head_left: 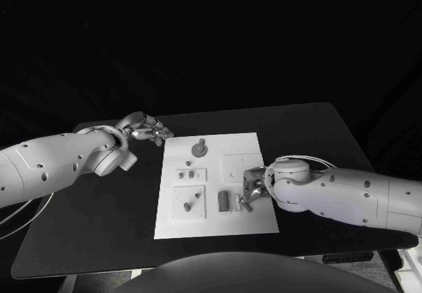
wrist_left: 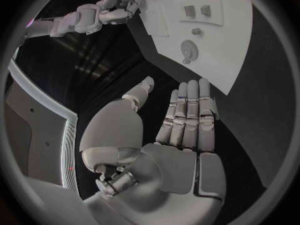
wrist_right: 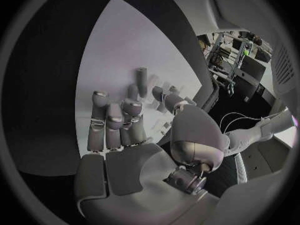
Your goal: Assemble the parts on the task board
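Left hand: the left hand [head_left: 147,129] hovers over the black table [head_left: 105,213] just off the far left corner of the task board [head_left: 246,146]; its fingers [wrist_left: 187,110] lie straight and side by side, the thumb apart, and it holds nothing.
Right hand: the right hand [head_left: 253,186] reaches over the board's right edge, near its middle; its fingers [wrist_right: 115,120] are partly curled above the white surface. Whether it pinches anything I cannot tell.
Parts by the right hand: a dark upright part [head_left: 223,201] stands just beside the fingertips, on the board's near half.
Other parts: a round disc part [head_left: 199,148] lies near the board's far edge, closest to the left hand; two small parts [head_left: 188,175] sit in a raised rectangle on the board's left side, and another part [head_left: 187,206] lies in a square nearer the robot.
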